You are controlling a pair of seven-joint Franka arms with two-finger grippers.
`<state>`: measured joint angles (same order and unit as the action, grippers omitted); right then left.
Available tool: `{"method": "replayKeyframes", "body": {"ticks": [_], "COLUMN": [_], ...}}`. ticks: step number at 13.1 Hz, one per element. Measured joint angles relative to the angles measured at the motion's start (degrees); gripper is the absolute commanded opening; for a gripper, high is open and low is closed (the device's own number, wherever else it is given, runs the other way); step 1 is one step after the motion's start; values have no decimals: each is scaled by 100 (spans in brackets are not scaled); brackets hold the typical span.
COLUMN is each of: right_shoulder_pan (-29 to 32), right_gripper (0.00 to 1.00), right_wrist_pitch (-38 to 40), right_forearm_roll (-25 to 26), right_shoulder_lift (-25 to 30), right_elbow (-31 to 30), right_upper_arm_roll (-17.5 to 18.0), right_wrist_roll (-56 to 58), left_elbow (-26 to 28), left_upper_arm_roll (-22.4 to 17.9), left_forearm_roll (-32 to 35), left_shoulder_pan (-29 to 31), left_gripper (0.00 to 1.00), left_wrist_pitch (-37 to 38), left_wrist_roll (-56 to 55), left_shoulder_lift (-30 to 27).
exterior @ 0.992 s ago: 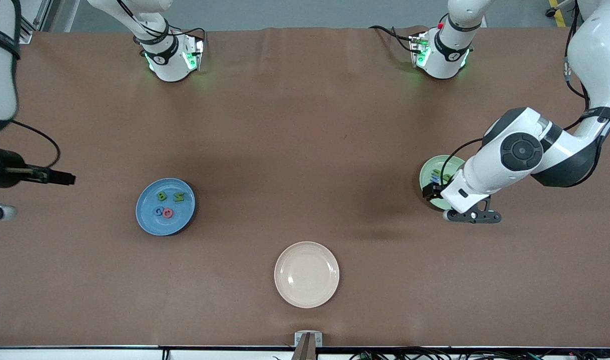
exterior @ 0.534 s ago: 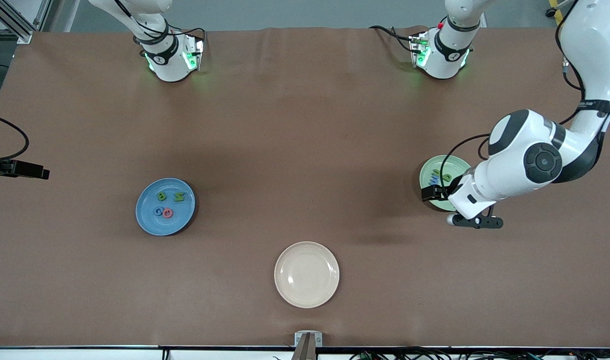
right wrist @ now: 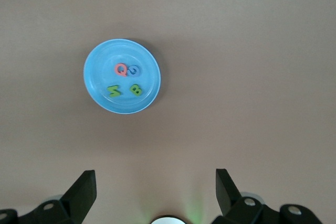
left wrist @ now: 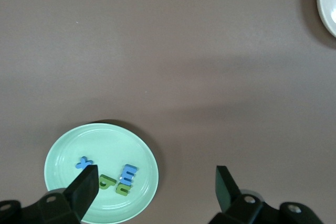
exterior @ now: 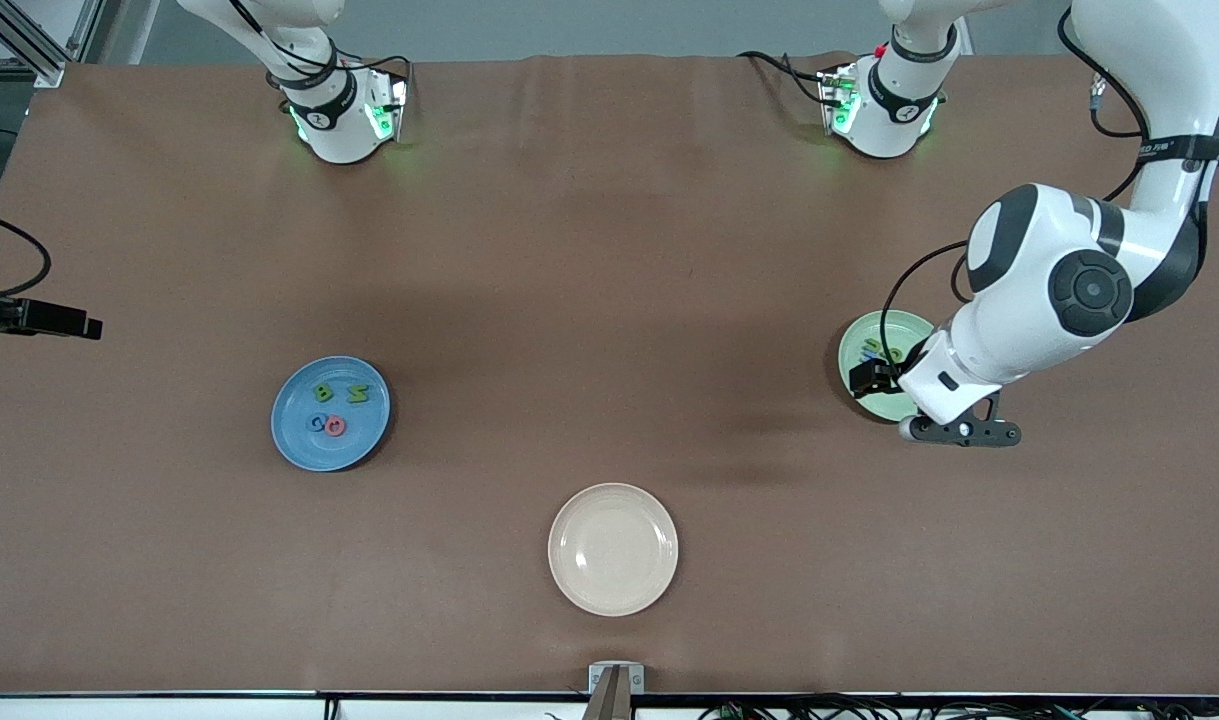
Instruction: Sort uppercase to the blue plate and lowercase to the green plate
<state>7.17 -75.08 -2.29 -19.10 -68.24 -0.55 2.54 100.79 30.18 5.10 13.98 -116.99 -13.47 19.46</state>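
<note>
The blue plate [exterior: 330,440] holds a green B [exterior: 322,393], a green N [exterior: 357,393], a blue G [exterior: 317,423] and a red-pink Q [exterior: 336,426]. The plate also shows in the right wrist view [right wrist: 100,56]. The green plate [exterior: 869,336] holds a blue x [left wrist: 84,162], a blue m [left wrist: 128,173], a green n [left wrist: 122,190] and a green looped letter [left wrist: 107,182]. My left gripper [exterior: 866,380] hangs open and empty over that plate's rim [left wrist: 105,129]. My right gripper [exterior: 74,326] is open and empty, high at the right arm's end of the table.
A cream plate [exterior: 612,600] stands bare near the front camera, between the two other plates; its rim shows in the left wrist view [left wrist: 323,3]. The left arm's elbow [exterior: 1054,280] hangs over the table beside the green plate.
My right arm has drawn back toward its end of the table. My left arm has lifted and turned a little, its gripper still over the green plate.
</note>
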Motion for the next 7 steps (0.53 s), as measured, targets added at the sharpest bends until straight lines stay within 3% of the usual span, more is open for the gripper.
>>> {"method": "replayKeyframes", "body": {"ticks": [3, 7], "right_shoulder_pan": [-28, -150], "right_gripper": [100, 100], "right_wrist_pitch": [79, 59], "right_forearm_roll": [-79, -67], "right_shoulder_lift": [291, 557], "right_elbow": [5, -90], "right_upper_arm_roll": [49, 70], "right_wrist_roll": [0, 0], "left_elbow": [22, 42], "left_upper_arm_roll": [-520, -1525], "left_forearm_roll": [-170, -498], "left_shoulder_pan": [-497, -1435], "left_gripper": [97, 97], "left_wrist_pitch": [0, 0], "left_wrist_roll": [21, 20], "left_shoulder_lift": [-207, -339]}}
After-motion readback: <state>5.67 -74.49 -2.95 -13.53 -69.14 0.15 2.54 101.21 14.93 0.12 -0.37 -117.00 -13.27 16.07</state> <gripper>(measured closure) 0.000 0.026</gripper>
